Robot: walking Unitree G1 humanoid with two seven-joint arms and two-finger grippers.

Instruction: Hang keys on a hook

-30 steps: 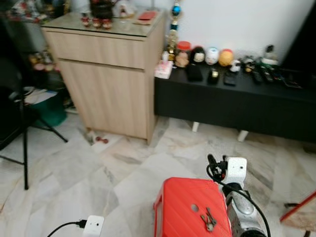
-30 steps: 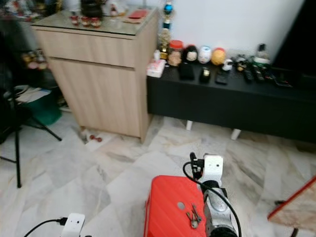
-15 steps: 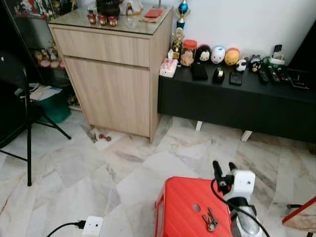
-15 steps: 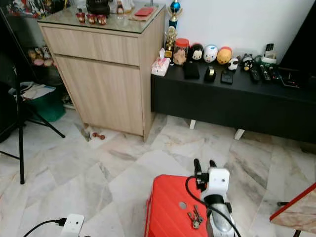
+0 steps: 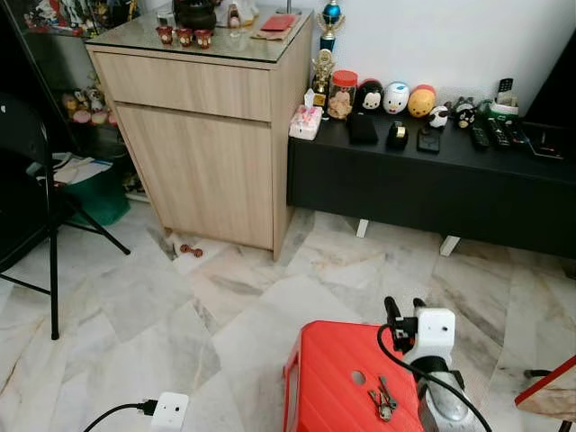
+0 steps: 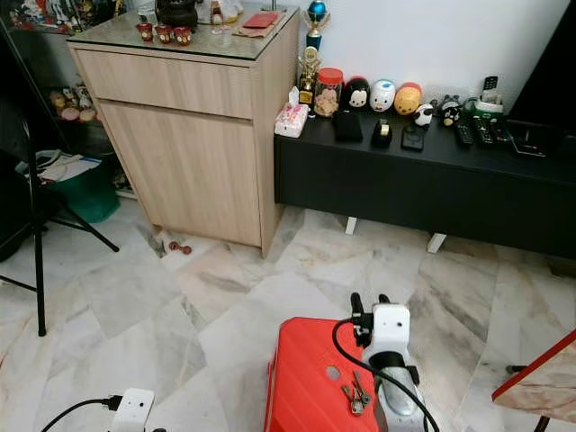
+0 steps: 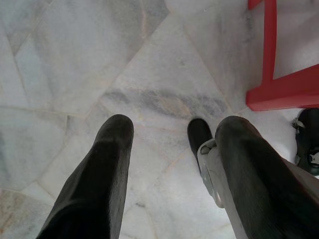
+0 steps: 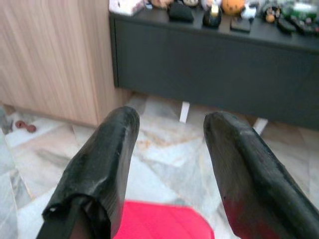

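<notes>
Below, the keys (image 5: 382, 400) lie on the red stool (image 5: 328, 378); right claw (image 5: 404, 309) hovers beside, seemingly parted and empty.

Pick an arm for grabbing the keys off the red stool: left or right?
Right, probably. The right gripper hangs open just over the far edge of the red stool, close to the keys. The left gripper, also open, points at bare floor beside the stool.

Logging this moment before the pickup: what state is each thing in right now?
keys: lying loose on the red stool, ungrasped
right gripper: jaws open, empty, beyond the keys
left gripper: jaws open, empty, pointing at the floor
wooden cabinet: drawer and door closed
</notes>
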